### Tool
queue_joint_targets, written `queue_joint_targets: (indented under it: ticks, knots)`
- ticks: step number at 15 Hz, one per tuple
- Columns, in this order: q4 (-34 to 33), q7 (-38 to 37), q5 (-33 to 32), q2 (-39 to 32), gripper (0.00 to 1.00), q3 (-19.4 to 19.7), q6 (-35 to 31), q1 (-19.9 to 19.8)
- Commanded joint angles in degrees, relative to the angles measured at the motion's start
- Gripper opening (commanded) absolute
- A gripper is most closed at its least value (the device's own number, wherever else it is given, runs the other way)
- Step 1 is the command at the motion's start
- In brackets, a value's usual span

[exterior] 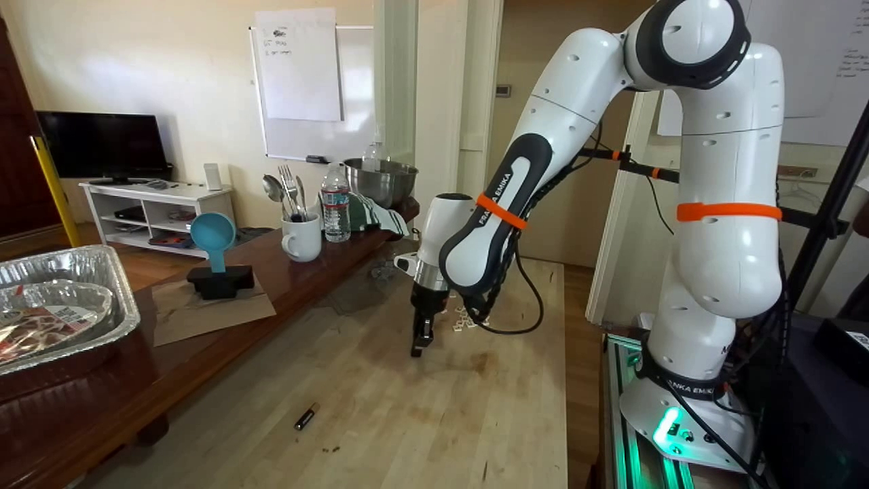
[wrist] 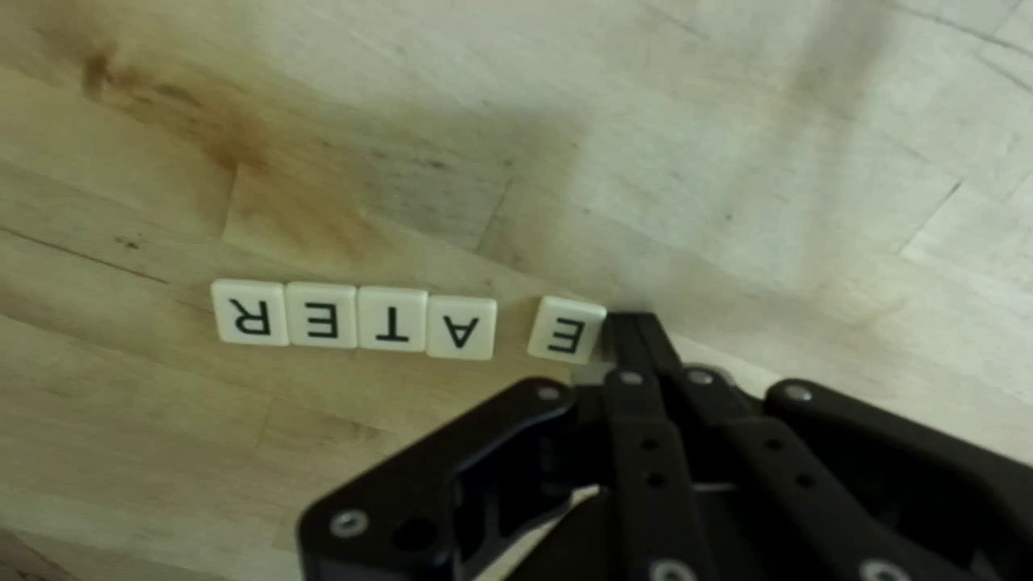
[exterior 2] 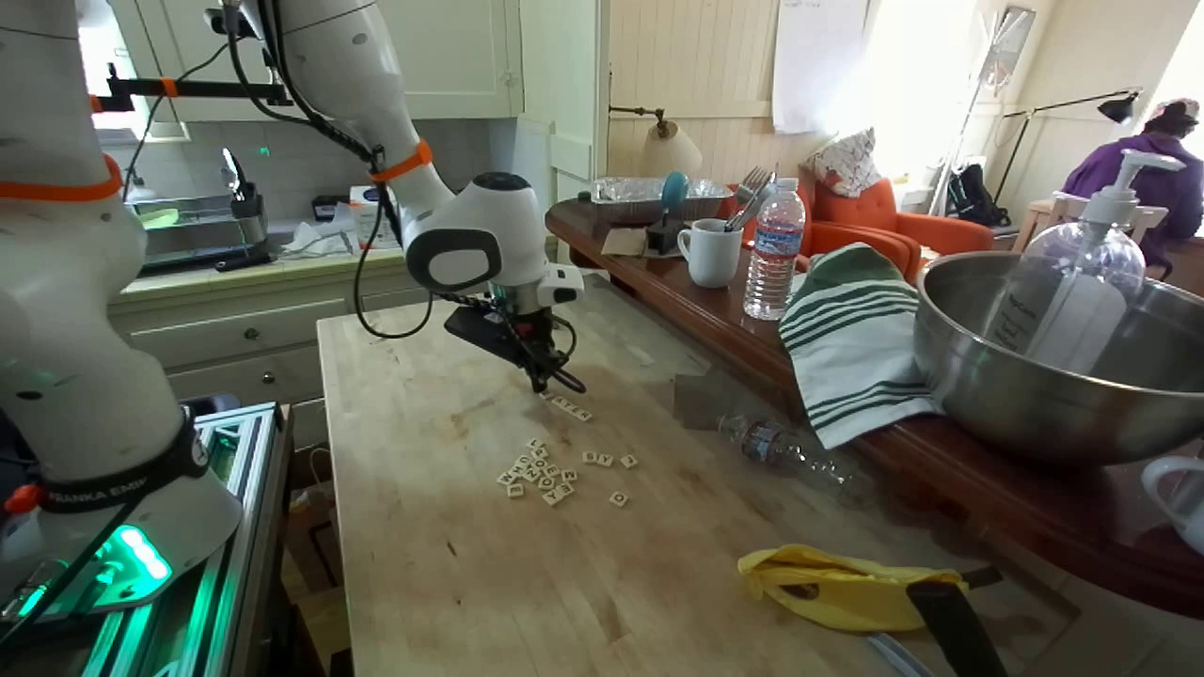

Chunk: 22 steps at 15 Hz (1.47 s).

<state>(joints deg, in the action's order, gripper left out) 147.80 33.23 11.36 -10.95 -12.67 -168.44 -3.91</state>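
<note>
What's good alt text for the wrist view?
A closed black pincer at the right edge of letter tile E; past a gap leftward, a row of four tiles shows R, E, T, A, letters upside down, on a wooden tabletop.

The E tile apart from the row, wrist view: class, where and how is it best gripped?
Probably from straight above, pinching the E tile by its upper and lower edges in the wrist view: it lies flat, those edges look free, and the A tile leaves only a narrow gap. The shut gripper would have to open first.
</note>
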Motion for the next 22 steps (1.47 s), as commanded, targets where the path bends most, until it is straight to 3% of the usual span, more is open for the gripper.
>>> queue_joint_targets:
  ticks: [1,22]
  knots:
    - [-0.2,-1.8,-0.2,-0.8,0.00,-0.5,-0.7,-1.0]
    - [-0.4,-4.7,-1.0,-0.4,0.00,0.3,-0.7,-1.1]
